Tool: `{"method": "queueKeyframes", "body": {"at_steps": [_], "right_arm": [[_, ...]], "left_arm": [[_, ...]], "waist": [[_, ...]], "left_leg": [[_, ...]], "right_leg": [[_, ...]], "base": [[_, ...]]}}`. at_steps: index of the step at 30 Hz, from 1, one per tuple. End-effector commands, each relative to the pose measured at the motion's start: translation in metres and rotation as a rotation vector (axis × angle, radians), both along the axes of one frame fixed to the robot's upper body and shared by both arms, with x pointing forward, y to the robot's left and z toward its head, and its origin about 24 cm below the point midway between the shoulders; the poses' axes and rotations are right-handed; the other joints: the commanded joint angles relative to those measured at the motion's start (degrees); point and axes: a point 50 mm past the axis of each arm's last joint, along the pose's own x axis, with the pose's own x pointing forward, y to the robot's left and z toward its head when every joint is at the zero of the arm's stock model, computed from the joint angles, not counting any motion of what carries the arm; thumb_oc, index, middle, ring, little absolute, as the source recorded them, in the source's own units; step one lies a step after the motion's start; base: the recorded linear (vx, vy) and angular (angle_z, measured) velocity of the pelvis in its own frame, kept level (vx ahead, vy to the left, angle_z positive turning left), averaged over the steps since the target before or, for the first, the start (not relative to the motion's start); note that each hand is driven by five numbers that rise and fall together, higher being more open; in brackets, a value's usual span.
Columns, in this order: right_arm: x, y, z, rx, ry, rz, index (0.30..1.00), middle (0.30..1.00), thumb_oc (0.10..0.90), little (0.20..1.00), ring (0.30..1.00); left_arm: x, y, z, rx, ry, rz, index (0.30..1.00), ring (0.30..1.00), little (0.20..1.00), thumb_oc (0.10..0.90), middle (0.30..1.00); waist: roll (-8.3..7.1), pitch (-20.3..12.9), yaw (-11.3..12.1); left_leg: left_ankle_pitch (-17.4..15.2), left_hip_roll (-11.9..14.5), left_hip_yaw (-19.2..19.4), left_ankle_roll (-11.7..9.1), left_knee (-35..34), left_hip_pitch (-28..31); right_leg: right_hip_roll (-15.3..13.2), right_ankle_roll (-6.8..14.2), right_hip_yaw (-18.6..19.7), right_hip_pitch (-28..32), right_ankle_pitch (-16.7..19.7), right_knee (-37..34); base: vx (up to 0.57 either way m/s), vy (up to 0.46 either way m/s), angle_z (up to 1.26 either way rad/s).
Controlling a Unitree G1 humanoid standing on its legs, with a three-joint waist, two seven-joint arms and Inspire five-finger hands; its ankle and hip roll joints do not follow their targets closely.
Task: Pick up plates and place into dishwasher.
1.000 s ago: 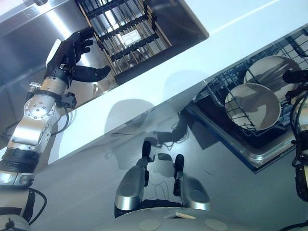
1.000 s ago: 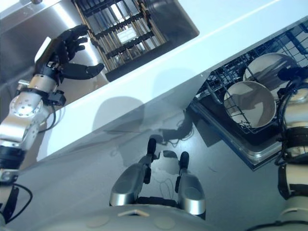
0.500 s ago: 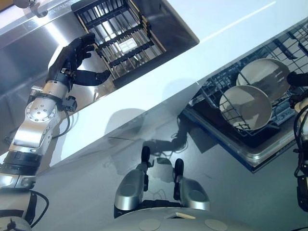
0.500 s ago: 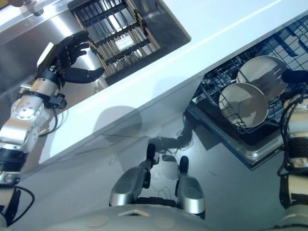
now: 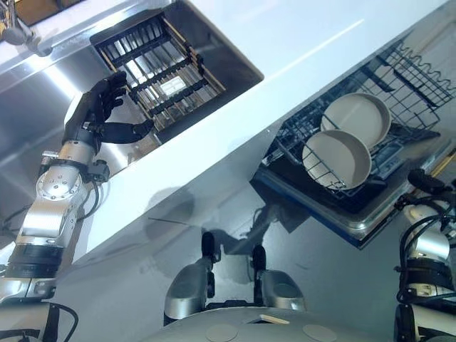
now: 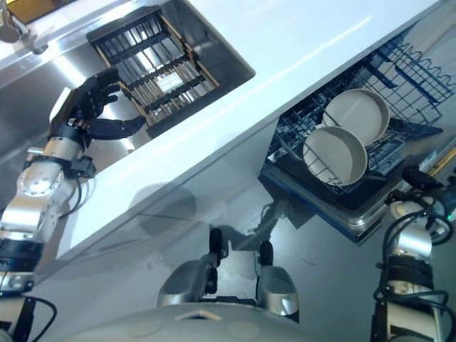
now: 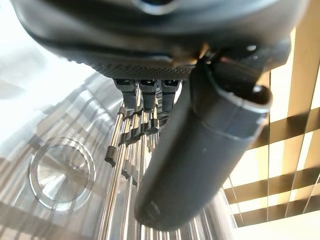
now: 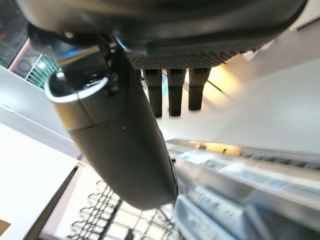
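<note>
Since a second ago the head camera has swung, so sink and dishwasher sit further left and lower in view, and the right arm has dropped away from the plates.

Now the left hand [image 5: 96,117] hovers over the sink [image 5: 43,92] with fingers loosely spread and thumb out, holding nothing, just beside the slatted drying rack [image 5: 160,75]. Two plates [image 5: 337,158] lie tilted, face up, in the dishwasher rack [image 5: 406,78] below the white worktop [image 5: 299,43]. The right hand [image 8: 125,140] shows in its wrist view with fingers straight and empty. No plate can be made out in the drying rack, so a reach there may close on bare slats or snag fingers between them. A pale label lies on the slats; its writing is too small to read.
</note>
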Motion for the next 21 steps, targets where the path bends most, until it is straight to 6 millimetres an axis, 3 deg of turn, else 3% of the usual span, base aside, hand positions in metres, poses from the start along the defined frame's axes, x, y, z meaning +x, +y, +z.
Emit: {"method": "queueKeyframes", "body": {"at_steps": [1,7,21], "right_arm": [[0.007,-0.010,0.059,-0.439,0.080,0.165,0.300,0.300,0.100,0.200,0.300],[0.016,-0.006,0.064,-0.669,0.366,0.352,0.300,0.300,0.100,0.200,0.300],[0.028,-0.011,0.088,-0.920,0.570,0.392,0.300,0.300,0.100,0.200,0.300]], "left_arm": [[-0.005,-0.007,0.027,-0.009,-0.190,-0.035,0.900,0.900,0.900,0.800,0.900],[-0.006,-0.005,0.028,-0.002,-0.187,-0.038,0.900,0.900,0.900,0.800,0.900],[-0.006,-0.008,0.030,0.004,-0.175,-0.065,0.900,0.900,0.900,0.800,0.900]], "waist": [[1.07,-10.7,-1.7],[0.70,-10.9,-1.8],[0.52,-10.2,-0.5]], "left_leg": [[-7.8,-2.0,1.9,1.0,1.9,3.5],[-8.0,-2.1,2.1,1.0,1.3,4.0],[-7.6,-2.4,1.0,1.3,0.8,3.4]], "right_leg": [[2.3,0.1,-1.5,-3.2,-1.0,5.4],[2.1,0.6,-1.5,-3.1,-1.4,5.6],[1.7,1.2,-2.0,-4.1,-1.1,6.2]], "base": [[0.01,0.029,-0.12],[0.02,0.019,-0.09],[0.00,0.000,0.00]]}}
